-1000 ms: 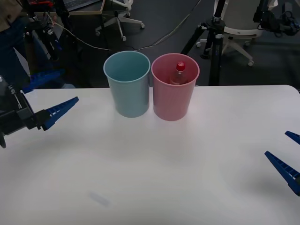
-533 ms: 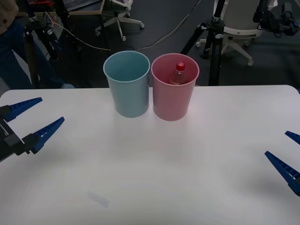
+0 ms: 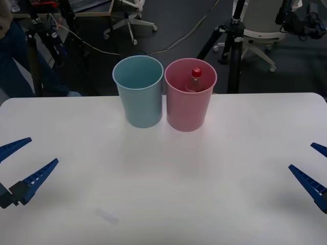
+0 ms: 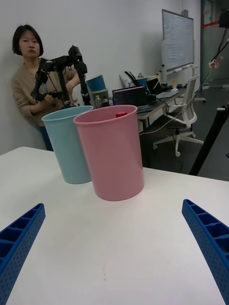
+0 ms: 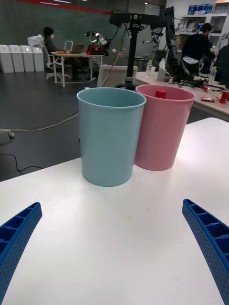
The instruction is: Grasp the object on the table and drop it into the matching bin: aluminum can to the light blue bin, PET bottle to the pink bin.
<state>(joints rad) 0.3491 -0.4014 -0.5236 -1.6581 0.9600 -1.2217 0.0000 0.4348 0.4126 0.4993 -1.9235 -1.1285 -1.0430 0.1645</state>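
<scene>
Our left gripper (image 3: 15, 166), spread empty at the table's (image 3: 168, 194) left edge, sits well clear of the PET bottle (image 3: 195, 77) standing upright inside the pink bin (image 3: 190, 104).

The front camera looks down on the table (image 3: 163, 194); both wrist cameras sit at opposite ends, sharing the pink bin (image 4: 113, 151) and light blue bin (image 5: 109, 136).

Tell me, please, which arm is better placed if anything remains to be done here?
Neither, really. The bottle already stands inside the pink bin. The left gripper and right gripper are both open, empty and raised at the table's opposite edges, about equally far from the bins.
</scene>
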